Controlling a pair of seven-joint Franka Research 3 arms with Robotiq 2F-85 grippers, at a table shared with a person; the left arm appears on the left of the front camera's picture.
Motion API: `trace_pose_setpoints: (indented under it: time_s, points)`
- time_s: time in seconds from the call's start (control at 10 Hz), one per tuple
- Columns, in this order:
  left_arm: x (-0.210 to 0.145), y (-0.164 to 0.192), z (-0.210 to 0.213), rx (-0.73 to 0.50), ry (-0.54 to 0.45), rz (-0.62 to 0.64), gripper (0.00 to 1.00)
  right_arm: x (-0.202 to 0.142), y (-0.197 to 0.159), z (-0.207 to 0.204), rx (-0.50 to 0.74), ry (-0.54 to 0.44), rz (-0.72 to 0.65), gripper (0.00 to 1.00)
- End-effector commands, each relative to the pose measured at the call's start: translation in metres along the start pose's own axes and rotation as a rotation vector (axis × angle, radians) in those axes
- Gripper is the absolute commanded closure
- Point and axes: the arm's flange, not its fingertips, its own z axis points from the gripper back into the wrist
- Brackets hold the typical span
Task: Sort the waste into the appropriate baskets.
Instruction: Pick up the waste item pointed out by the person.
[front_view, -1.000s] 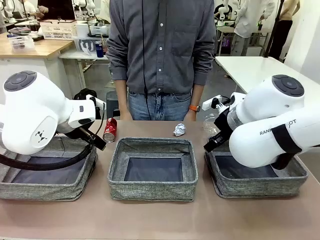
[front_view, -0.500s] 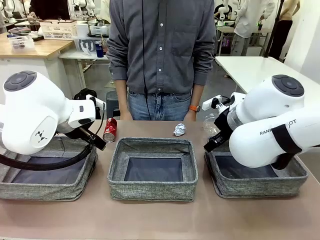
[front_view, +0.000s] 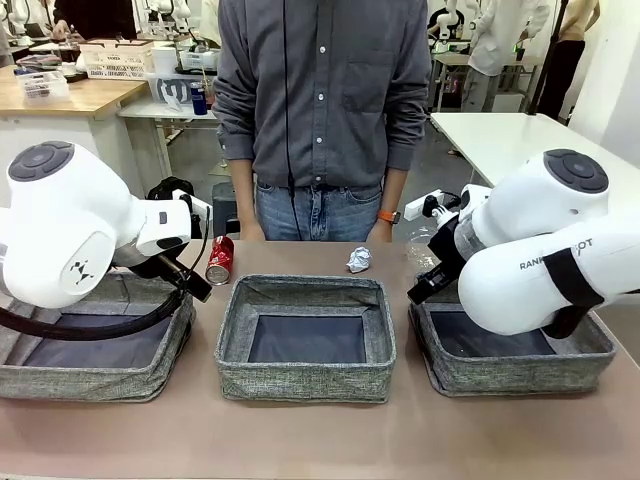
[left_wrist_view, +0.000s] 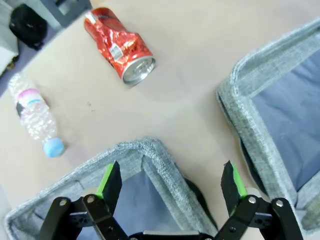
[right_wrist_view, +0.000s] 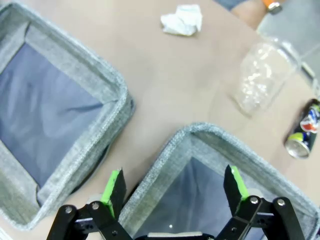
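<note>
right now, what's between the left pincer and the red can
In the left wrist view, the left pincer hangs open over a grey basket; its rim, then bare tabletop, lie before the crushed red can.

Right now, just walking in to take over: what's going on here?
Waste sorting, nothing grabbed yet. The left gripper hangs open over a corner of the left basket, the right gripper open over the right basket. The crushed red can, plastic bottle, paper ball, clear cup and dark can lie on the table.
</note>
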Motion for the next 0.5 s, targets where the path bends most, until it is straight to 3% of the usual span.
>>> trace_pose_setpoints:
  time_s: [0.0,0.2,0.3,0.4]
  points:
    - [0.023,-0.013,0.086,0.086,0.150,0.068,0.00,0.025,-0.010,0.073,-0.075,-0.050,-0.018,0.00]
    - [-0.006,-0.025,0.217,0.076,-0.240,0.020,0.00,0.020,0.000,0.191,-0.151,-0.217,-0.004,0.00]
    - [-0.019,-0.026,0.236,0.089,-0.335,0.070,0.00,0.006,0.012,0.209,-0.266,-0.227,-0.023,0.00]
    - [-0.023,-0.022,0.223,0.076,-0.372,0.105,0.00,-0.004,0.021,0.198,-0.249,-0.217,-0.006,0.00]
